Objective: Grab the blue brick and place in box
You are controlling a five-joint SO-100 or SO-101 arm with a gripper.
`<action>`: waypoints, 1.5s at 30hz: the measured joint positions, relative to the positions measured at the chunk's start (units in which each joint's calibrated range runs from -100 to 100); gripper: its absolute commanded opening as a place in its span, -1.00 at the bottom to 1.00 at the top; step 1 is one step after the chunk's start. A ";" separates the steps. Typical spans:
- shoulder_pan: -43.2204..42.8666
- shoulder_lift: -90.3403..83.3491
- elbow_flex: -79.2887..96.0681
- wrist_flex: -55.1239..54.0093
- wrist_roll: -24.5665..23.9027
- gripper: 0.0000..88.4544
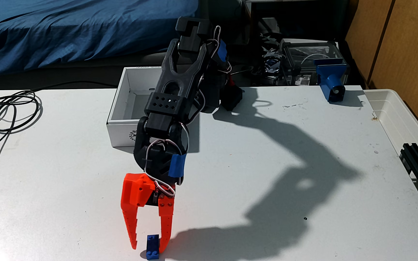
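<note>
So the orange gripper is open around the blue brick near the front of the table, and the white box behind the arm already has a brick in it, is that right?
Not quite. In the fixed view the box shows no brick on its visible floor, though the arm hides part of it. The rest holds: the orange gripper is open with its fingers either side of the blue brick near the table's front edge.

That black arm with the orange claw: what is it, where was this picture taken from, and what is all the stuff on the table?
It is a small robot arm. The camera stands still at the table's near edge, facing the arm. Its orange gripper reaches down with its two fingers spread either side of a little blue brick that rests on the white table; nothing is held yet. Behind the arm sits an open white box. Loose cables lie at the left, a blue device at the far right.
</note>
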 measured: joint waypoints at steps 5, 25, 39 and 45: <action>-0.30 0.00 0.00 0.09 0.11 -0.67; -0.66 0.34 0.45 0.35 0.11 -0.98; -0.66 0.17 0.45 2.20 0.11 -0.98; -0.74 0.00 -0.36 5.36 0.11 -0.98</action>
